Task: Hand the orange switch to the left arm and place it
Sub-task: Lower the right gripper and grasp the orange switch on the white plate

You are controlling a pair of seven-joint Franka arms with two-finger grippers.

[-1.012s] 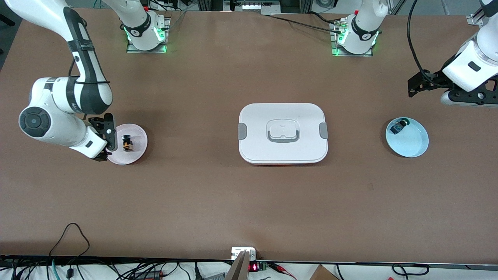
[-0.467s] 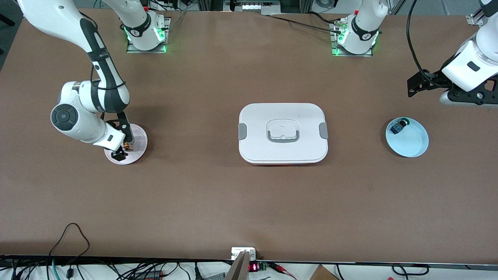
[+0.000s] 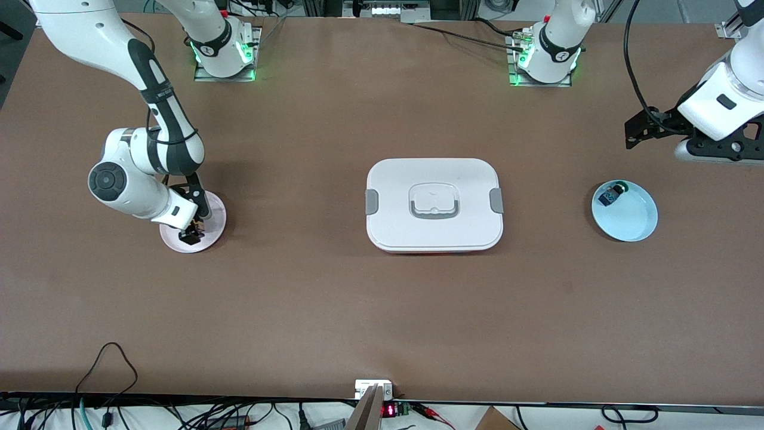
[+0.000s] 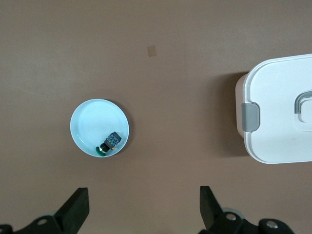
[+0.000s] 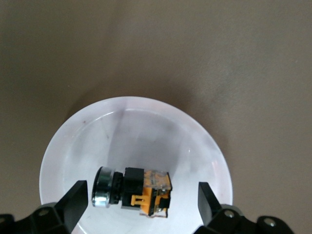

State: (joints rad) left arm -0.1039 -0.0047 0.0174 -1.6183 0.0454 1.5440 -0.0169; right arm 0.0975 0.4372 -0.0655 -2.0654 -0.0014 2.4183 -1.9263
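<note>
Sitting on its side in the pink plate (image 5: 63, 146), the orange switch (image 5: 132, 191) has its round cap pointing one way and the orange-yellow body the other — that plate is at the right arm's end of the table. The right gripper (image 3: 192, 230) is down low right over the plate, fingers spread wide with the switch lying in the gap between them in the right wrist view. Neither finger (image 5: 73, 204) touches the switch as far as I can see, so it's released, nothing grabbed.

The box (image 3: 434, 204) sits in the middle of the table, lid on, grey clips at both ends and the recessed handle on top. It's well apart from both plates.

Over at the left arm's end there's a light blue plate (image 3: 632, 218) with a small dark component (image 3: 611, 194) on it, blue face and green cap, lying near the plate's rim. The left gripper (image 4: 144, 209) is up in the air, waiting, over bare table near that blue plate. Its fingers stand wide apart too, holding nothing; the left wrist view looks down on the blue plate and one end of the box.

Brown table (image 3: 334, 310) all around, and a bunch of cables along the edge nearest the front camera.
</note>
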